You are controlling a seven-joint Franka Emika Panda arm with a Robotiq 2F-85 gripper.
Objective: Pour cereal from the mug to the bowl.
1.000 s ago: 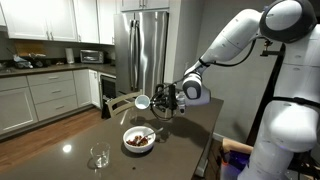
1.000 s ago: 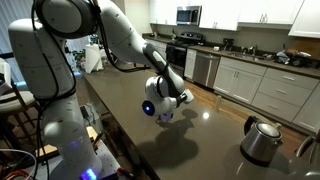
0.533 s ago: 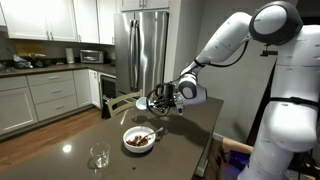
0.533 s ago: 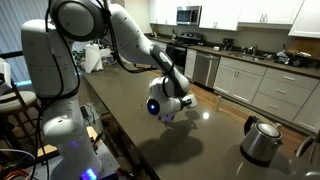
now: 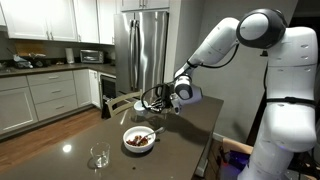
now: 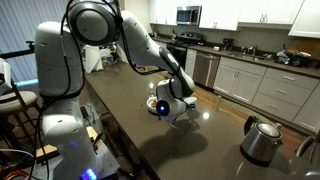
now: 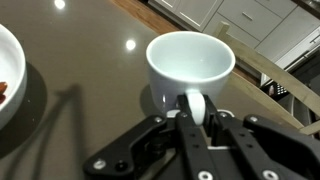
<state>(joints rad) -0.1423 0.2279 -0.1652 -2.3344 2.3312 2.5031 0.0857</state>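
Note:
The white mug (image 7: 190,62) stands upright and looks empty inside in the wrist view. Its handle sits between the fingers of my gripper (image 7: 193,112), which is shut on it. In an exterior view the mug (image 5: 141,104) is at the far side of the dark counter, with my gripper (image 5: 153,101) to the right of it. The wide white bowl (image 5: 139,139) sits nearer the front with dark brown cereal (image 5: 138,142) and a utensil in it. Its rim shows at the left edge of the wrist view (image 7: 10,70). In the other exterior view my gripper (image 6: 165,105) hides most of the mug.
A clear drinking glass (image 5: 99,156) stands at the counter's front corner. A steel kettle (image 6: 262,140) sits farther along the counter. A steel fridge (image 5: 145,50) and white cabinets are behind. The robot's white base is beside the counter.
The mug has turned from tilted, mouth towards the bowl, to upright. The arm's upper links have swung further over the counter.

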